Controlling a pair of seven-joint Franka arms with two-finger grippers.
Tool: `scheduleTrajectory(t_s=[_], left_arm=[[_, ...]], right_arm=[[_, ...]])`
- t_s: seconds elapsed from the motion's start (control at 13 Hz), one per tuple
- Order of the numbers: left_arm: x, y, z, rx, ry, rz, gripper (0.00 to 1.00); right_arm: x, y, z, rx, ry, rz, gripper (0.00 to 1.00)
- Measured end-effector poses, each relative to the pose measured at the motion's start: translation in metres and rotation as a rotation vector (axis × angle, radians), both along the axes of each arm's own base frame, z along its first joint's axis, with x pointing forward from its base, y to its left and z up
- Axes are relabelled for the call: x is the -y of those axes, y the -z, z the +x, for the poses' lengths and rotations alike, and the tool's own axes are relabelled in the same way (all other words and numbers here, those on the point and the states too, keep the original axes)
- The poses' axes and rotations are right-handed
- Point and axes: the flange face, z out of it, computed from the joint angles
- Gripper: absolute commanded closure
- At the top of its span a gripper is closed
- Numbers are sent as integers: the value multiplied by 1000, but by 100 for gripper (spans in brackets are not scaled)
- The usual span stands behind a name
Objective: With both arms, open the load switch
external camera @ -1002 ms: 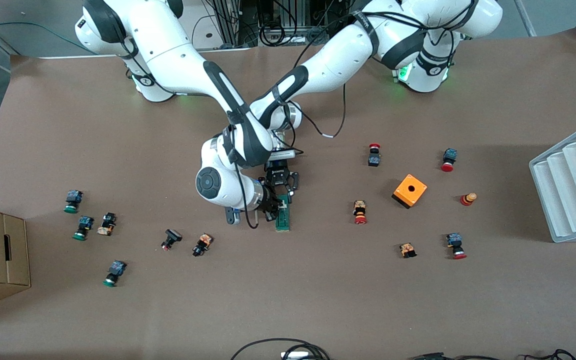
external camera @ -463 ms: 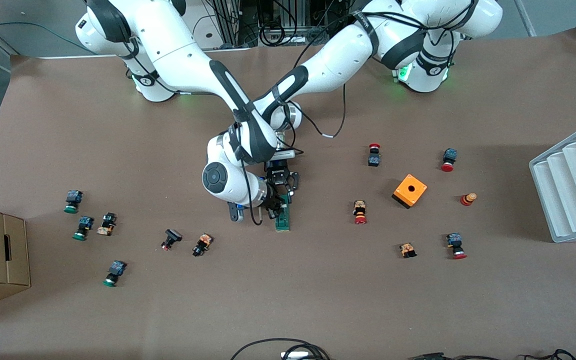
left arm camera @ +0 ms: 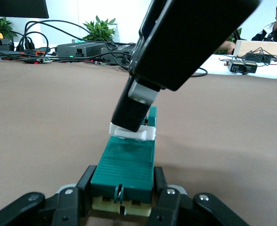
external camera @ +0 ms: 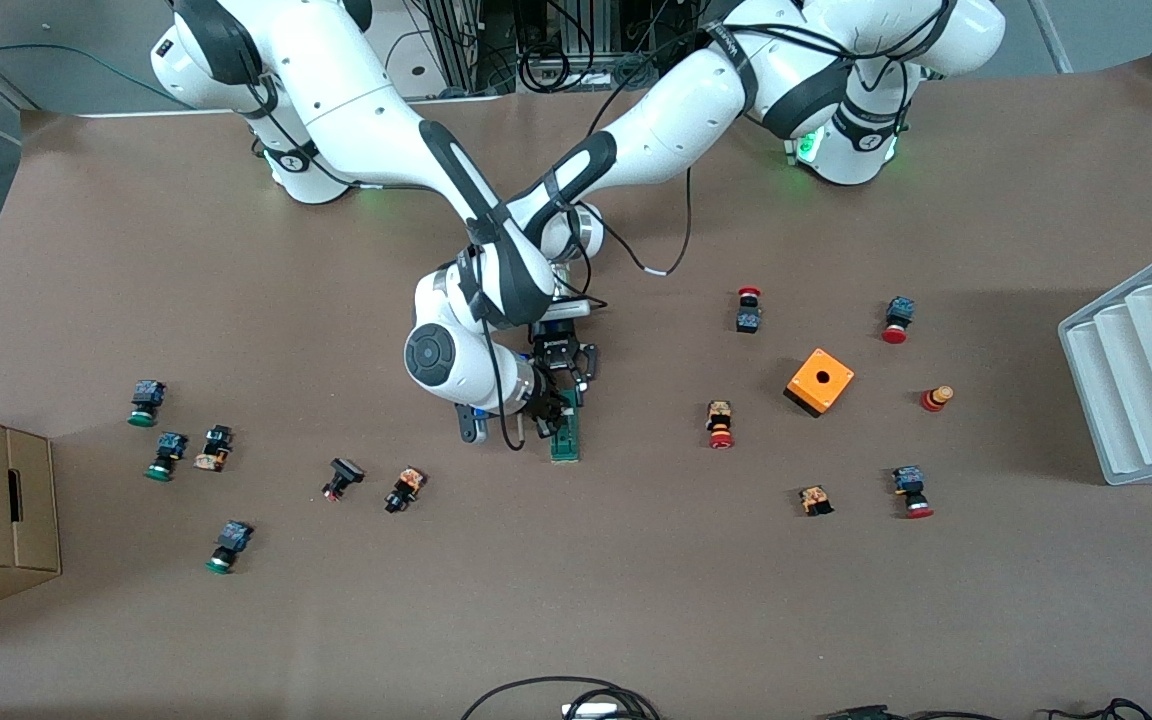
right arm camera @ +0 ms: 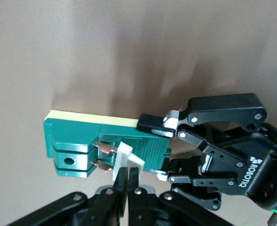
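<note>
Right wrist view: load switch (right arm camera: pixel 77 146) pinned lengthwise between both end effectors.
Left end effector (right arm camera: pixel 169 148) clamps its ribbed end; right end effector (right arm camera: pixel 126 178), closed, pinches the white lever (right arm camera: pixel 128 157).

A: load switch (right arm camera: pixel 82 141) colours?
B: green body, cream strip along one edge, white handle piece (right arm camera: pixel 126 159), copper contacts showing.
A: grippers?
B: left gripper (right arm camera: pixel 169 146) black with silver pads. right gripper (left arm camera: pixel 131 120) black too.
A: arms?
B: white, black joint bands.
A: rest of the table?
B: brown table (external camera: pixel 636 580). orange box (external camera: pixel 820 381) with a dark hole. white tray (external camera: pixel 1146 360).
</note>
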Motion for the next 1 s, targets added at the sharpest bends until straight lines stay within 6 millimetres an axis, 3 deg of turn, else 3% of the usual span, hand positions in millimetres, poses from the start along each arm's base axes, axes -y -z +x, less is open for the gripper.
scheduleTrajectory(t_s=[0.15, 0.31, 0.46, 0.54, 0.62, 0.69, 1.0], left_arm=[[0, 0, 0, 0, 0, 0, 45], [0, 0, 0, 0, 0, 0, 45], [0, 0, 0, 0, 0, 0, 45], [0, 0, 0, 0, 0, 0, 41], [0, 0, 0, 0, 0, 0, 26], [1, 0, 0, 0, 1, -1, 0], [3, 0, 1, -6, 7, -9, 0]], right_arm=[[0, 0, 0, 1, 0, 0, 59], [6, -5, 6, 8, 12, 3, 37], [25, -25, 22, 13, 31, 15, 0], [39, -41, 32, 23, 16, 4, 0], [52, -60, 40, 40, -12, -17, 0], [63, -80, 45, 61, -53, -40, 0], [115, -156, 55, 149, -345, -64, 0]])
